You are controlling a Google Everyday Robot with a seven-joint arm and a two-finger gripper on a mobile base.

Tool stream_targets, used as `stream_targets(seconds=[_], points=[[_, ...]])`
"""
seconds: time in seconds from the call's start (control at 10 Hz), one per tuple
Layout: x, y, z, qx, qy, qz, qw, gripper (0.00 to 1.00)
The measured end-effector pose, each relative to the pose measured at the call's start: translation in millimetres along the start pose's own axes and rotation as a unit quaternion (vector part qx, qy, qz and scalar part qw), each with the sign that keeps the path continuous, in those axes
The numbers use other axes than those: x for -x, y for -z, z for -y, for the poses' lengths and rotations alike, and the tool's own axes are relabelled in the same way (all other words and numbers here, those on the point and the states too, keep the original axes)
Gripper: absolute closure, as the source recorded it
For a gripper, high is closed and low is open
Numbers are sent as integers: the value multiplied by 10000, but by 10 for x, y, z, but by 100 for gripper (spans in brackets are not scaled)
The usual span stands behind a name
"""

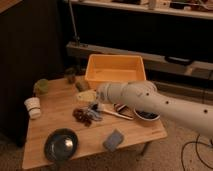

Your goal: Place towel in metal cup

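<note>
- Low wooden table (45, 125) before dark shelving, with a white arm reaching in from the right.
- At the arm's tip, well above mid-table: gripper (91, 100), jaws apart.
- Beneath it: crumpled towel (95, 111), lying on the wood.
- Back-left, upright, well apart from the towel: metal cup (70, 76), beside yellow tub (116, 70).

We count three cups at the left of one wooden table (47, 125): one metal cup (70, 75), one light green cup (41, 87) and one white ribbed cup (32, 107). One yellow tub (115, 70), two dark round dishes (61, 145), one blue-grey pad (114, 140), one towel (95, 114), and one gripper (92, 103) at centre frame.
</note>
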Motion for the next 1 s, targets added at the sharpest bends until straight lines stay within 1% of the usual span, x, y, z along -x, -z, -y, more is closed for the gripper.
stream_targets(seconds=[0.1, 0.2, 0.3, 0.4, 0.6, 0.7, 0.8, 0.9, 1.0], points=[[-103, -198, 4, 181, 189, -517, 9983, 21], [-175, -326, -25, 325, 249, -734, 9965, 21], [-223, -419, -84, 441, 269, -852, 9950, 21], [-295, -531, -205, 554, 310, -977, 9932, 21], [-451, -803, -417, 654, 350, -1177, 9903, 21], [-542, -1016, -502, 686, 320, -1255, 9892, 21], [-602, -1135, -500, 648, 231, -1295, 9892, 21], [-641, -1202, -479, 578, 119, -1330, 9894, 21], [-743, -1323, -362, 372, -136, -1453, 9886, 21]])
